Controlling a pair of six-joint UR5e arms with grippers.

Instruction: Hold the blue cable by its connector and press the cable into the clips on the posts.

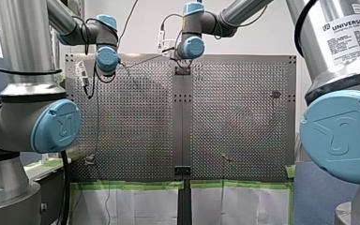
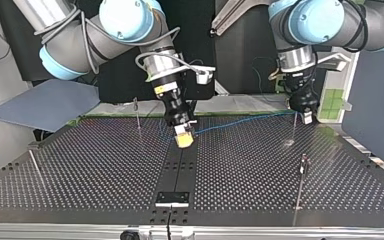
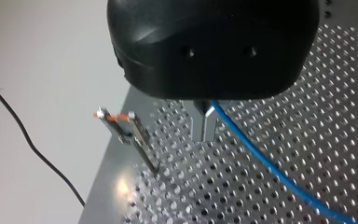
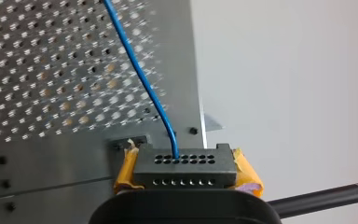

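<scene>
Clearly my right gripper (image 4: 185,173) clamps the connector (image 4: 184,164); my left gripper (image 3: 204,128) grips the cable.

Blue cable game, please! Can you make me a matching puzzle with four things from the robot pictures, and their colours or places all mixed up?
Things:
1. cable
2. connector
3. pads
4. post

Colours and places:
A. yellow
B. stands beside my left gripper
C. black, with rows of little holes
D. blue

Pairs: 1-D, 2-C, 3-A, 4-B
</scene>
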